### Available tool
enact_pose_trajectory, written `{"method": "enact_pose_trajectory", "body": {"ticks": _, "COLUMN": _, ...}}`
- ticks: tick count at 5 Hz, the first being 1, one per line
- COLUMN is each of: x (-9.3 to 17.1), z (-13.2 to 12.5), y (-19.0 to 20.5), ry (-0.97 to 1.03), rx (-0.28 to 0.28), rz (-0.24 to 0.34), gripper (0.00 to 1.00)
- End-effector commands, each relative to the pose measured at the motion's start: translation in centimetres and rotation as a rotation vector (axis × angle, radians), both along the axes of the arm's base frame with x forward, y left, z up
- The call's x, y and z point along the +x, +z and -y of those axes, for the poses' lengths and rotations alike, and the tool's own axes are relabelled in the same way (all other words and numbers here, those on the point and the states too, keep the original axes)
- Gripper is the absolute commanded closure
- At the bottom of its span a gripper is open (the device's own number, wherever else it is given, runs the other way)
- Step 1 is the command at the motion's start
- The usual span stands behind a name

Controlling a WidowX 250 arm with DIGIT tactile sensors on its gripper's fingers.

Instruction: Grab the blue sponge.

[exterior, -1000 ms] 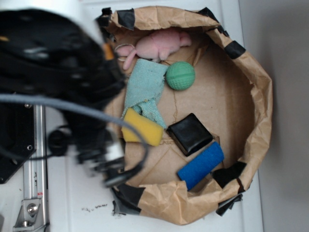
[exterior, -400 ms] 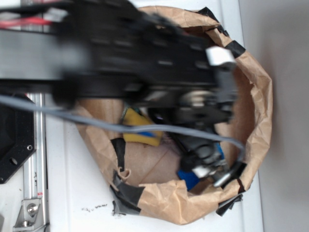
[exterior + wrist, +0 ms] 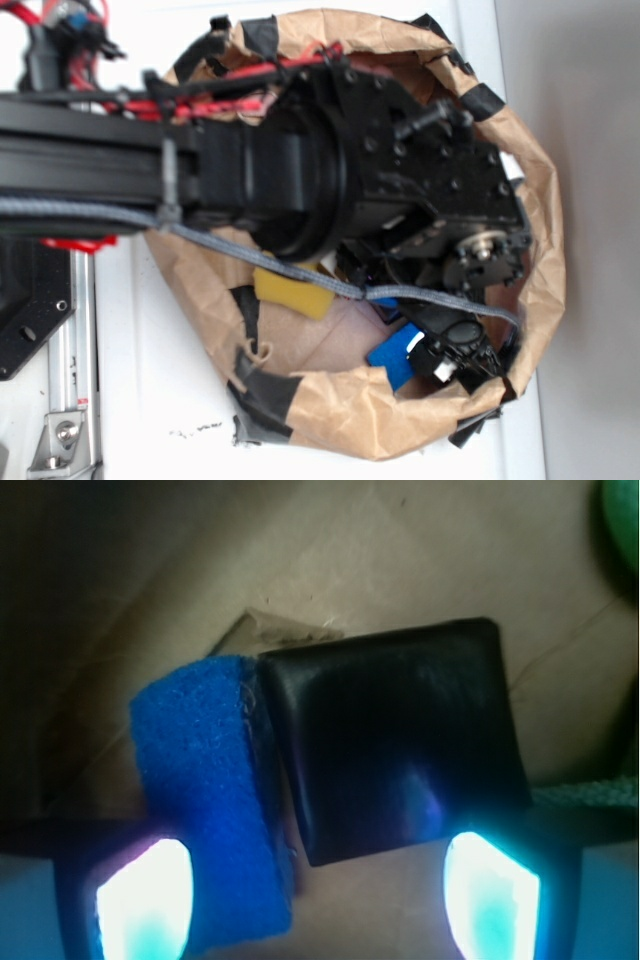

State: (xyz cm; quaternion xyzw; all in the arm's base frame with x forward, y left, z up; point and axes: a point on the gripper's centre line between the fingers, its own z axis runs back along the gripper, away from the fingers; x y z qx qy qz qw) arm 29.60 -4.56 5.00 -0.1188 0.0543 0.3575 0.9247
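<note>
Yellow sponge (image 3: 292, 291), black square block (image 3: 395, 750) inside paper bag (image 3: 545, 230).

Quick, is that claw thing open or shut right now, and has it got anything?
Gripper: open, holding nothing; the blue sponge and a black block lie between its fingers.

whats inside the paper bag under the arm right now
Showing inside the paper bag: the blue sponge touching a black square pad, and a yellow sponge. The arm covers the rest of the bag's floor. The claw is open.
</note>
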Motion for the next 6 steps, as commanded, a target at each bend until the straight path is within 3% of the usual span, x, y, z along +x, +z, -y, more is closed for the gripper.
{"method": "enact_pose_trajectory", "body": {"ticks": 1, "x": 0.1, "z": 3.4, "y": 0.9, "ry": -0.09, "rx": -0.091, "rz": 0.093, "gripper": 0.0}}
{"method": "enact_pose_trajectory", "body": {"ticks": 2, "x": -1.1, "z": 4.3, "y": 0.3, "ry": -0.111, "rx": -0.122, "rz": 0.06, "gripper": 0.0}}
{"method": "enact_pose_trajectory", "body": {"ticks": 3, "x": -2.2, "z": 4.9, "y": 0.0, "ry": -0.148, "rx": -0.113, "rz": 0.07, "gripper": 0.0}}
{"method": "enact_pose_trajectory", "body": {"ticks": 4, "x": -1.4, "z": 5.0, "y": -0.3, "ry": -0.219, "rx": -0.084, "rz": 0.165, "gripper": 0.0}}
{"method": "enact_pose_trajectory", "body": {"ticks": 5, "x": 0.5, "z": 5.3, "y": 0.1, "ry": -0.321, "rx": 0.058, "rz": 0.258, "gripper": 0.0}}
{"method": "enact_pose_trajectory", "body": {"ticks": 6, "x": 2.0, "z": 5.2, "y": 0.6, "ry": -0.365, "rx": 0.15, "rz": 0.292, "gripper": 0.0}}
